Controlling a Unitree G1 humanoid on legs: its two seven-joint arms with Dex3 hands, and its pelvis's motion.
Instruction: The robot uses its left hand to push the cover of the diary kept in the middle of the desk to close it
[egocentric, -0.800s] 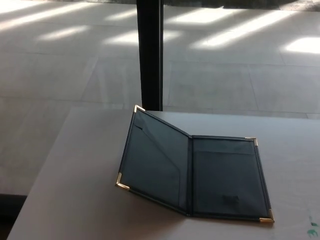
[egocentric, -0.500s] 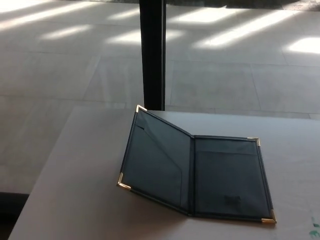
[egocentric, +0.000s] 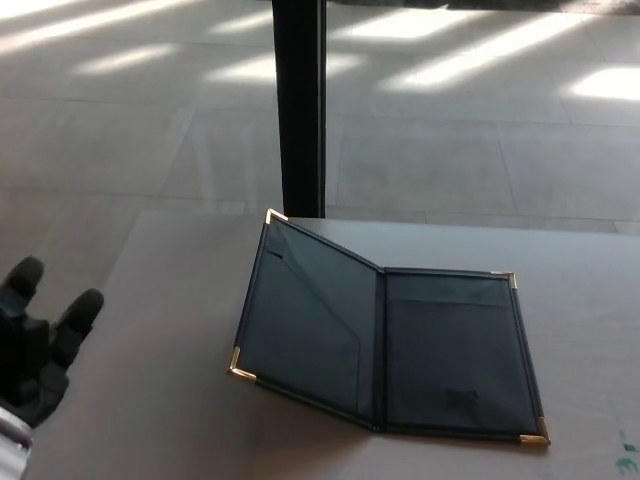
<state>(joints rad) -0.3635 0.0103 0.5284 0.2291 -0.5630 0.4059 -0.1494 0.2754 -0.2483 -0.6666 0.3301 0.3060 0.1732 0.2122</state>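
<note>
The left hand shows at the worktop edge, fingers spread, holding nothing. The open dark diary lies well right of the fingers, its left cover raised. A small imprint on the right panel is illegible.

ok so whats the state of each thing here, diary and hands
diary: open on the desk, left cover raised at a slant, right cover lying flat
left hand: open, fingers apart, holding nothing, clear of the diary at the desk's left edge
right hand: not in view
</note>
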